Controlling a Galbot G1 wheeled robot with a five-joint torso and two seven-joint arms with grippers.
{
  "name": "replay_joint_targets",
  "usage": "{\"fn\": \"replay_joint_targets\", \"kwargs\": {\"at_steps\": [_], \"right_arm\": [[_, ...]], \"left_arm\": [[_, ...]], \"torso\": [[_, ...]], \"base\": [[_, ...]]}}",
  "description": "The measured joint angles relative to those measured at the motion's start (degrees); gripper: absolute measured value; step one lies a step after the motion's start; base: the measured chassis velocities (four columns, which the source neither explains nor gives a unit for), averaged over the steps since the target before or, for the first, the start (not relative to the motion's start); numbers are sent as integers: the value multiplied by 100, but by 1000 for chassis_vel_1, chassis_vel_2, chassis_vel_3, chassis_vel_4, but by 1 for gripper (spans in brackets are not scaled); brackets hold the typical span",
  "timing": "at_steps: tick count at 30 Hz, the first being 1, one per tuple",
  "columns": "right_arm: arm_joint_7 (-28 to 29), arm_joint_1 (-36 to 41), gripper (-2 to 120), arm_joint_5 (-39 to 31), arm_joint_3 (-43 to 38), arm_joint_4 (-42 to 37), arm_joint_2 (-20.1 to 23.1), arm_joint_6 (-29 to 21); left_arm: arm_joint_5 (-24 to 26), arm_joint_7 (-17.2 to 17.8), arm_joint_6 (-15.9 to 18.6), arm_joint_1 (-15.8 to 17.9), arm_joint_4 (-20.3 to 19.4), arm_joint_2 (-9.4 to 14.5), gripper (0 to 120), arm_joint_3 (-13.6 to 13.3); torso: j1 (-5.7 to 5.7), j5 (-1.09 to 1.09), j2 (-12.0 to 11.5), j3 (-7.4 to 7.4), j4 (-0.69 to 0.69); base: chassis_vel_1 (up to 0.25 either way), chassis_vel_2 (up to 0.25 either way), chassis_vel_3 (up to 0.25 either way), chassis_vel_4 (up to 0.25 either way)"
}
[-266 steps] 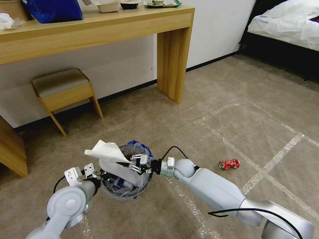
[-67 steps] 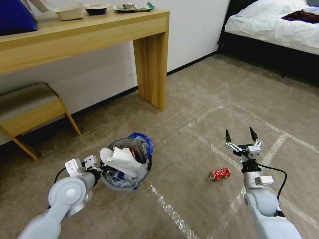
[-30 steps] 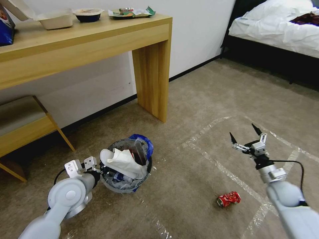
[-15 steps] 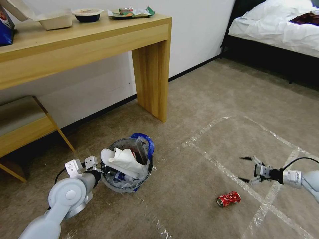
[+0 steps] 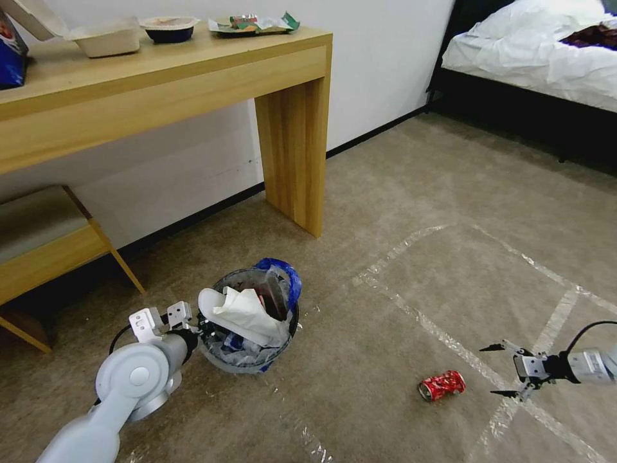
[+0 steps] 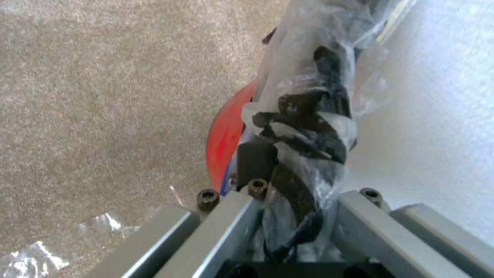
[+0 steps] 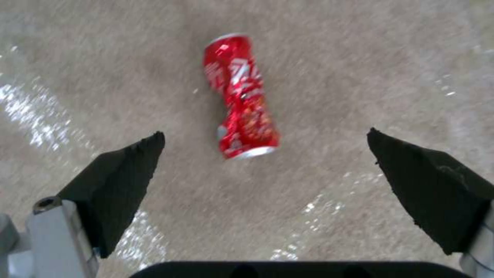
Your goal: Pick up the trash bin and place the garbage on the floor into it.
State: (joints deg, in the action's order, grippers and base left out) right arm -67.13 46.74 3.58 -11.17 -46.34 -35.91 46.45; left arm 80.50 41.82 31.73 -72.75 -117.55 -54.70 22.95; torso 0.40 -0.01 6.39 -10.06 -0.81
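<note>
We see the trash bin (image 5: 247,325) held just above the floor (image 5: 385,296), near the leg of the wooden desk (image 5: 292,128). The left gripper (image 5: 193,333) is at the rim on the robot's side, and in the left wrist view its fingers (image 6: 226,227) are clamped on the rim of the grey pail together with the clear bag (image 6: 308,127) with black print. The bin is already full: a flat white slipper (image 5: 225,312) and a white tissue (image 5: 247,301) stick out of it, and a blue handle (image 5: 283,273) of the bag hangs over the far rim.

The red drink can (image 5: 441,385), dented, lies on its side on the carpet beside a pale tape line (image 5: 450,344), well apart from the bin. The right gripper (image 5: 498,370) is low over the floor, just beside the can, with its black fingertips (image 7: 123,166) wide apart and pointing toward it. In the right wrist view the can (image 7: 241,96) lies ahead of the open fingers, probably not touched by them.
</note>
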Motion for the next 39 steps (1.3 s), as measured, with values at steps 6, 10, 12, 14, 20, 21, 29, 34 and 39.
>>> {"fn": "replay_joint_targets", "kwargs": {"at_steps": [6,10,12,14,20,21,29,34,39], "right_arm": [[-3,-228,100,458,43,204,-198,2],[66,-563,100,905,121,426,-467,3],[92,-705,100,933,201,556,-593,3],[146,-877,100,964,285,759,-736,3],[334,-992,100,1006,251,1080,-852,1],[384,-1010,100,998,233,1132,-878,-2],[479,-1042,100,959,254,1148,-1043,-32],[552,-1058,100,1102,310,1174,-1286,-80],[564,-1085,100,1121,379,1203,-1389,-99]], "left_arm": [[-18,2,0,-2,4,-18,0,-18],[-53,-1,0,-24,17,-46,0,-25],[-66,-3,-1,-38,17,-58,0,-25],[-83,-6,-4,-61,18,-64,0,-22],[-88,-6,-5,-23,37,-54,0,-51],[-87,-11,-6,-11,38,-42,0,-58],[-88,-14,-10,4,45,-22,0,-63],[-133,-20,-16,-31,43,-62,0,-88],[-137,-25,-19,-39,36,-54,0,-82]], "torso": [[0,1,0,0,-1],[0,0,0,0,-1],[0,2,0,0,1],[0,1,0,0,1],[0,1,0,0,0],[0,0,0,0,-2],[0,0,0,0,0],[0,1,0,0,0],[0,0,0,0,0]], "base": [[0,0,0,0],[0,0,0,0],[0,0,0,0],[0,0,0,0],[0,0,0,0],[0,0,0,0],[0,0,0,0],[0,0,0,0],[0,0,0,0]]}}
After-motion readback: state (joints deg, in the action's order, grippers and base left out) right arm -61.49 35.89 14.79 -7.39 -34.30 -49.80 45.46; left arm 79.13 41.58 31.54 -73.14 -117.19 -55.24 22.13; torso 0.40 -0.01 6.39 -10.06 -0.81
